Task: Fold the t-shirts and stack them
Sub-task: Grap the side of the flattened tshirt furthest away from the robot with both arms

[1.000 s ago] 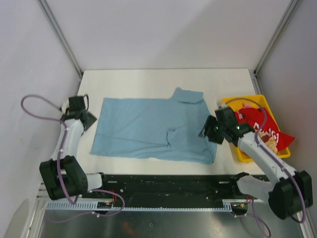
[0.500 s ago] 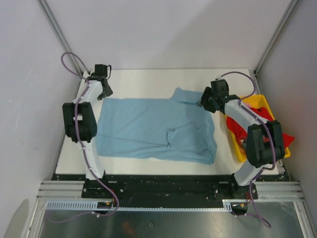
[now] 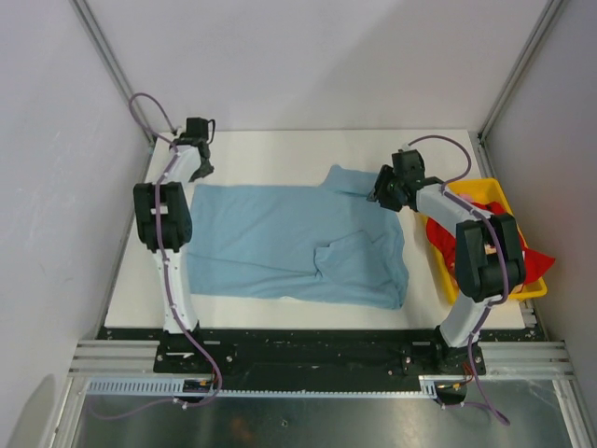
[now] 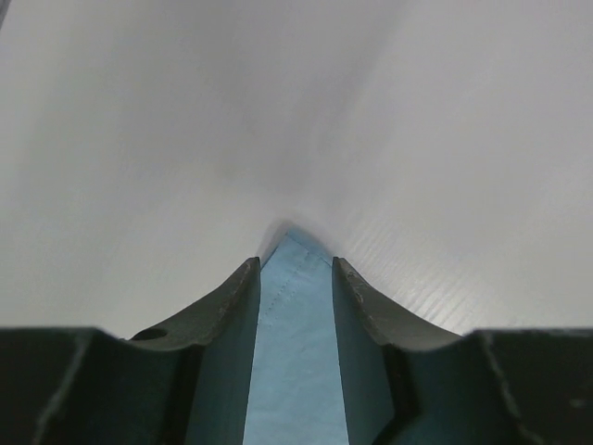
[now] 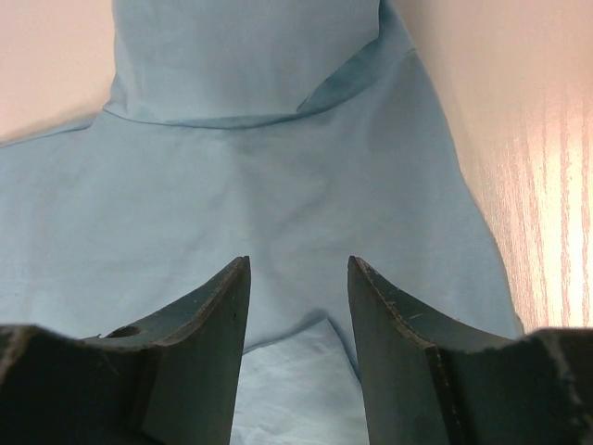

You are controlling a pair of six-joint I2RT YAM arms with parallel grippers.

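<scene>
The light blue t-shirt (image 3: 280,238) lies on the white table with its near side and sleeve folded in, collar towards the far right. My left gripper (image 3: 199,174) is at the shirt's far left corner. In the left wrist view it (image 4: 292,264) is open, with that blue corner (image 4: 295,306) lying between the fingers. My right gripper (image 3: 378,196) is at the shirt's far right edge, beside the collar. In the right wrist view it (image 5: 298,262) is open just above the cloth (image 5: 250,167). The red t-shirt (image 3: 534,261) lies crumpled in the bin at the right.
The yellow plastic bin (image 3: 492,189) stands at the table's right edge, close to my right arm. Grey walls and metal frame posts close in the table on the left, right and far sides. Bare table (image 3: 280,154) lies beyond the shirt.
Both arms have swung from the shirt's near sides out to its far corners. In the last half second they only settled slightly closer to the cloth.
</scene>
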